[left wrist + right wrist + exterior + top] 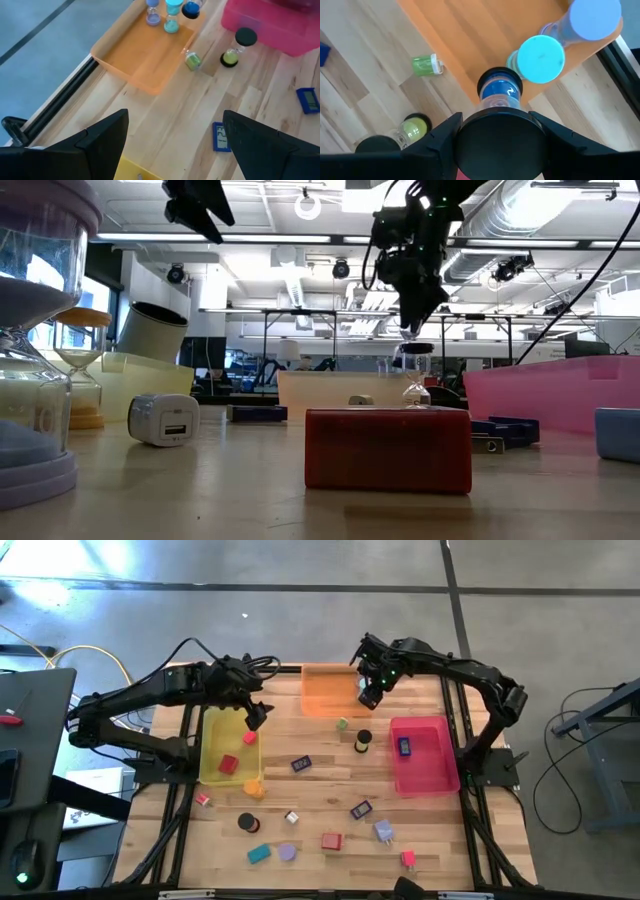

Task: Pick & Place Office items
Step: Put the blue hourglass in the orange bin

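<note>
holding blue sand timer (500, 95) upright, right gripper (499, 134), over orange tray (465, 35)

Almost no writing can be read here. In the left wrist view, a small blue digital clock (220, 137) lying on the worktop (200, 105) shows dark digits on its display that look like "12", but the rest is too small to tell. A second blue clock (306, 100) near the pink tray (260, 25) has a display that I cannot read.
</note>
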Robot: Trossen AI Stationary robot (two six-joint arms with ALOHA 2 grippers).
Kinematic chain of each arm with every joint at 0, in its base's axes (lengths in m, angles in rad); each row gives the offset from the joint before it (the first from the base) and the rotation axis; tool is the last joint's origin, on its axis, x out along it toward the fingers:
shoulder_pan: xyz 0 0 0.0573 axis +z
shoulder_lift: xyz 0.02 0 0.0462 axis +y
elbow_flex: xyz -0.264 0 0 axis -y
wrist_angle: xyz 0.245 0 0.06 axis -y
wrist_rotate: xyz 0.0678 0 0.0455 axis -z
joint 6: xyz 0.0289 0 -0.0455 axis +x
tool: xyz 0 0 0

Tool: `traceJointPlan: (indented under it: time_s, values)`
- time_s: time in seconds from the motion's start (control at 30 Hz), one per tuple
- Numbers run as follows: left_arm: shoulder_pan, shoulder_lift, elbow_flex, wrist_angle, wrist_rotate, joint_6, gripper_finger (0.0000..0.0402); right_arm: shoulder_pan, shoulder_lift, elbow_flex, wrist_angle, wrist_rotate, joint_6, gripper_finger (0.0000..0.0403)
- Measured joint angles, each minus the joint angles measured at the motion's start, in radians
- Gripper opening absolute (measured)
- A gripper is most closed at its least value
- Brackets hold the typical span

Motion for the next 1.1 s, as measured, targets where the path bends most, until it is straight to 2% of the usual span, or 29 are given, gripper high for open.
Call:
traceJointPlan:
  time_s: [0.43,1.1]
  values:
    - [0.000,0.000,0.000,-0.001,0.047,0.001,0.0317,0.022,0.045,-0.001,-0.007,0.007,0.036,0.0194]
    - [0.000,0.000,0.000,-0.001,0.047,0.032,0.0317,0.029,0.114,-0.001,0.001,0.003,0.085,0.0194]
